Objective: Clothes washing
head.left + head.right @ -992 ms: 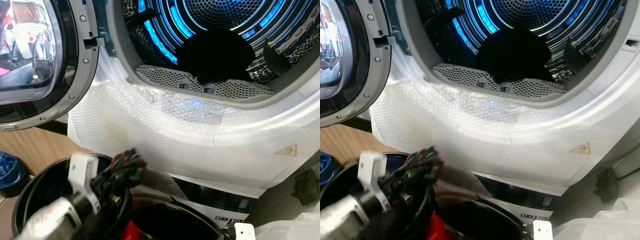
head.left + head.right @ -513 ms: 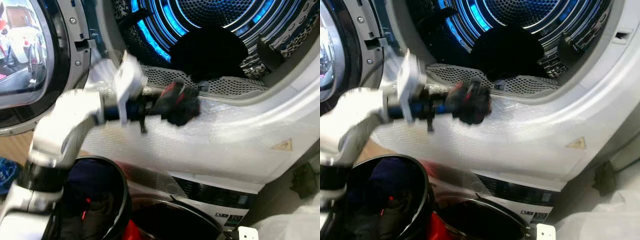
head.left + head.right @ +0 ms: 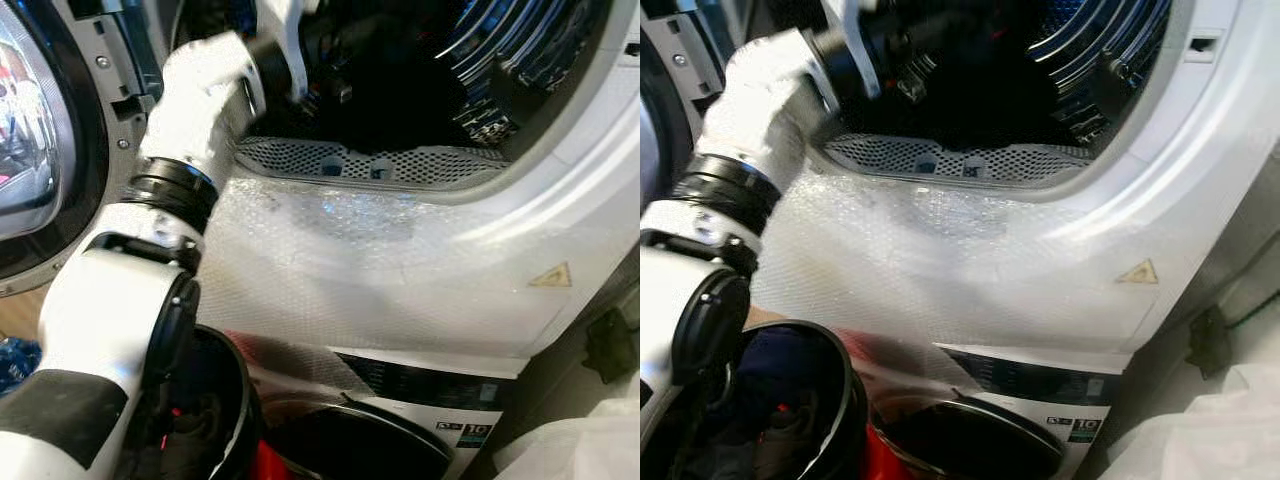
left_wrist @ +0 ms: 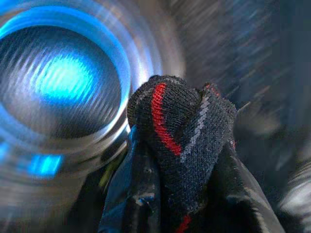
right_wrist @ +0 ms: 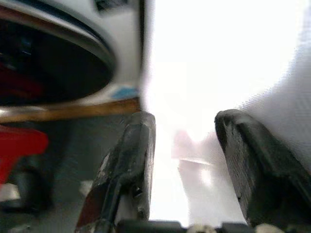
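The left gripper (image 4: pixel 182 194) was clamped on a dark knitted sock (image 4: pixel 180 131) with red and grey stripes, its two black fingers (image 4: pixel 133 194) pinching the cloth from either side. It sat well inside the drum (image 4: pixel 63 82), whose blue-lit back wall glowed blurred beyond the sock.

A second before, that arm had been down at the black basket (image 3: pixel 225 400) by the machine's foot; half a second before, it had carried the bundle up across the bubble wrap (image 3: pixel 330 260) taped over the front panel. Now the white left arm (image 3: pixel 200 90) reached over the perforated lip (image 3: pixel 370 165) of the opening. I judged the sock was nearly delivered and only the release remained.

The right gripper (image 5: pixel 187 160) hung idle low beside the machine, its fingers spread apart with nothing between them, against a washed-out white glare.

From the head views the gripper itself was lost in the drum's shadow, and the dark garment seen lying there earlier could no longer be told from the gloom. More clothes (image 3: pixel 780 420) lay in the basket, too dim to name.
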Robot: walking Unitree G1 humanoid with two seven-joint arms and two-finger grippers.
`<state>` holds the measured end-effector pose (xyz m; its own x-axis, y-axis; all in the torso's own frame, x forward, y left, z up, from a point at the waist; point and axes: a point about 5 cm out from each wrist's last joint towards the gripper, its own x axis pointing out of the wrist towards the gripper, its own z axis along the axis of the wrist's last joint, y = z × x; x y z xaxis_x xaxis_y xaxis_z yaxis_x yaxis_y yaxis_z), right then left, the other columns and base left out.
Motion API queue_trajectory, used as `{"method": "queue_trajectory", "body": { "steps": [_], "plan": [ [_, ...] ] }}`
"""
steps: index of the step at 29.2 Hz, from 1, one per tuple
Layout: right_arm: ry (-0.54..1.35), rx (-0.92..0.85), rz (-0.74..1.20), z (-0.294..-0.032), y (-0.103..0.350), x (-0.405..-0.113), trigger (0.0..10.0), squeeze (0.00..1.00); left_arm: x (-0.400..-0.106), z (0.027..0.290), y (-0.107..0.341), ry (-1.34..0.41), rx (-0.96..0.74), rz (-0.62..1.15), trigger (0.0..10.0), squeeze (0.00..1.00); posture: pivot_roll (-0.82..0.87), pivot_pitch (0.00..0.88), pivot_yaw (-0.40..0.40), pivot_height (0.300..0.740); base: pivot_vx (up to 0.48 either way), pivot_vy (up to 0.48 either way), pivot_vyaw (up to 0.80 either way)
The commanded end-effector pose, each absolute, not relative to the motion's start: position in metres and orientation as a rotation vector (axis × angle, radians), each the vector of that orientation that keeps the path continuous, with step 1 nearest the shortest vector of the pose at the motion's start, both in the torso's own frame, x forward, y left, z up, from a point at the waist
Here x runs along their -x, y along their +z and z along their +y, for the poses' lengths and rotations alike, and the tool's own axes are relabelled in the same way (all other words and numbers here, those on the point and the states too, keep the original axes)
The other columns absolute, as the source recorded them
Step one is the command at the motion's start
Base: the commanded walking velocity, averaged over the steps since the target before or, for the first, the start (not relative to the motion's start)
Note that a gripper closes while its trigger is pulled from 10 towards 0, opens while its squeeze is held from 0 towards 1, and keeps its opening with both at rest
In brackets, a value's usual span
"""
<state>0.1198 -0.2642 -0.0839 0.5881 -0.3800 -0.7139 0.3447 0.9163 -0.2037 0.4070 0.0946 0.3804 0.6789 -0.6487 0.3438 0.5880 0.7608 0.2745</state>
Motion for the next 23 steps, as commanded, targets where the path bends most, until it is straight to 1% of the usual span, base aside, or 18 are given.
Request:
{"method": "queue_trajectory", "body": {
  "steps": [1,2,6,10,11,12,13,20,23],
  "plan": [
    [-0.451,0.035,0.834,-0.266,-0.084,-0.112,10.0,0.0,-0.411,0.099,0.381,-0.623,-0.162,-0.422,10.0,0.0,-0.17,0.0,0.088,0.74,0.0,0.0,0.0],
    [-0.46,0.037,0.835,-0.269,-0.085,-0.107,10.0,0.0,-0.412,0.1,0.377,-0.597,-0.17,-0.408,10.0,0.0,-0.19,0.0,0.092,0.74,0.0,0.0,0.0],
    [-0.496,0.045,0.836,-0.276,-0.085,-0.089,10.0,0.0,-0.419,0.11,0.368,-0.454,-0.092,-0.357,10.0,0.0,-0.23,0.0,0.093,0.74,0.0,0.0,0.0],
    [-0.515,0.05,0.835,-0.28,-0.085,-0.079,10.0,0.0,-0.422,0.116,0.363,-0.395,-0.06,-0.33,10.0,0.0,-0.27,0.0,0.097,0.74,0.0,0.0,0.0],
    [-0.535,0.052,0.833,-0.283,-0.084,-0.07,10.0,0.0,-0.424,0.119,0.358,-0.36,-0.049,-0.299,10.0,0.0,-0.28,0.001,0.097,0.74,0.0,0.0,0.0],
    [-0.54,0.053,0.833,-0.284,-0.084,-0.067,10.0,0.0,-0.424,0.121,0.357,-0.351,-0.047,-0.287,10.0,0.74,-0.29,0.007,0.099,0.74,0.0,0.0,0.0],
    [-0.542,0.054,0.833,-0.285,-0.083,-0.066,10.0,0.0,-0.425,0.121,0.356,-0.346,-0.048,-0.281,10.0,1.0,-0.29,0.007,0.099,0.74,0.0,0.0,0.0],
    [-0.565,0.052,0.826,-0.288,-0.082,-0.062,10.0,0.0,-0.425,0.12,0.353,-0.373,-0.036,-0.271,10.0,1.0,-0.3,0.006,0.099,0.74,0.0,0.0,0.0],
    [-0.547,0.053,0.819,-0.286,-0.082,-0.068,10.0,0.0,-0.424,0.121,0.354,-0.375,-0.056,-0.277,10.0,1.0,-0.29,0.004,0.094,0.74,0.0,0.0,0.0]
  ]
}}
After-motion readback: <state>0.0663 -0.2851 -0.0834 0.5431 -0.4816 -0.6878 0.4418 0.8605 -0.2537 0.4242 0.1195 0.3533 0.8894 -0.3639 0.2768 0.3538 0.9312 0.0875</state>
